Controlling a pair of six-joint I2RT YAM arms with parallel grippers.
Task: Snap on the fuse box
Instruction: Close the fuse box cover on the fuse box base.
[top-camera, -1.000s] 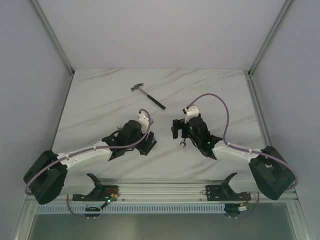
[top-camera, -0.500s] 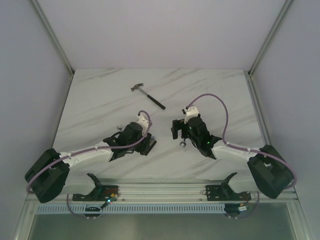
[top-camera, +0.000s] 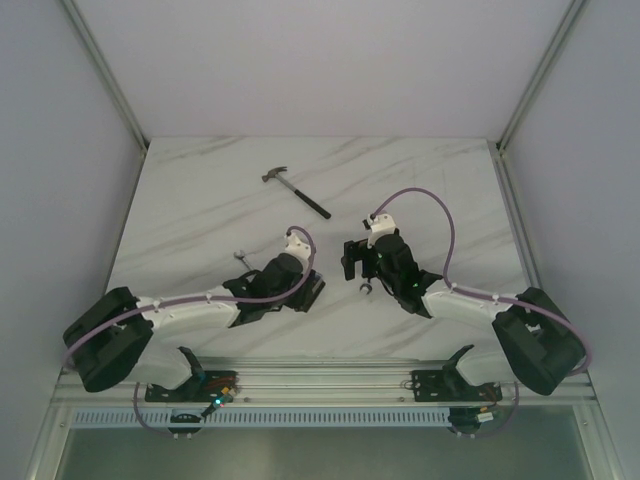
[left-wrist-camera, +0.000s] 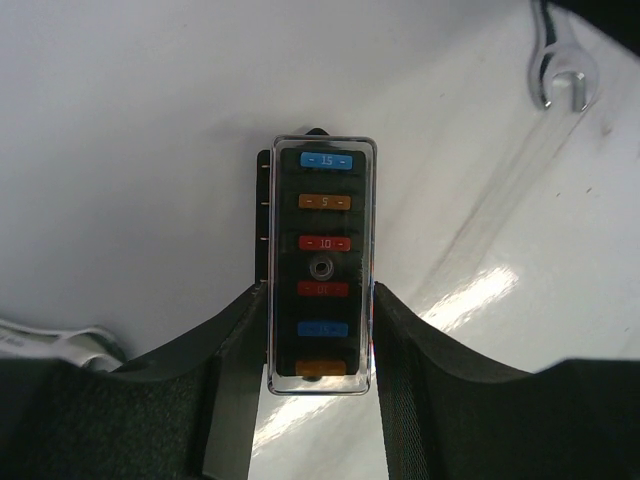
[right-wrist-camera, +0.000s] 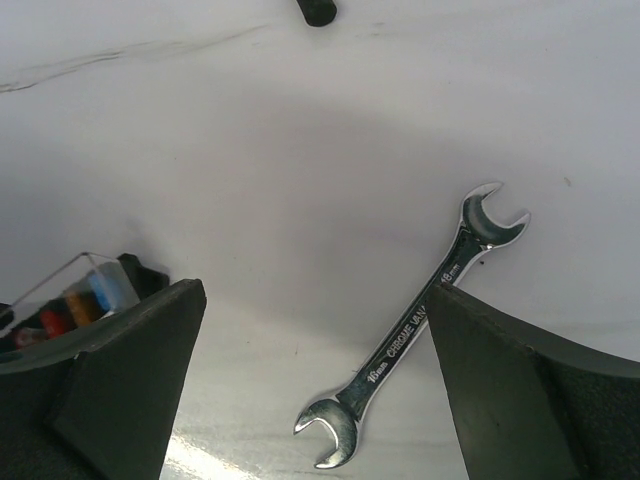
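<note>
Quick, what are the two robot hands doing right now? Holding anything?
Left gripper: closed on the fuse box, one finger against each long side.
Right gripper: open, holding nothing; a wrench lies beneath it.

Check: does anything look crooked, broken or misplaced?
Nothing broken or spilled. On the fuse box, held by the left gripper, the black base shows along one side of the clear cover only, so the cover may sit slightly off.
</note>
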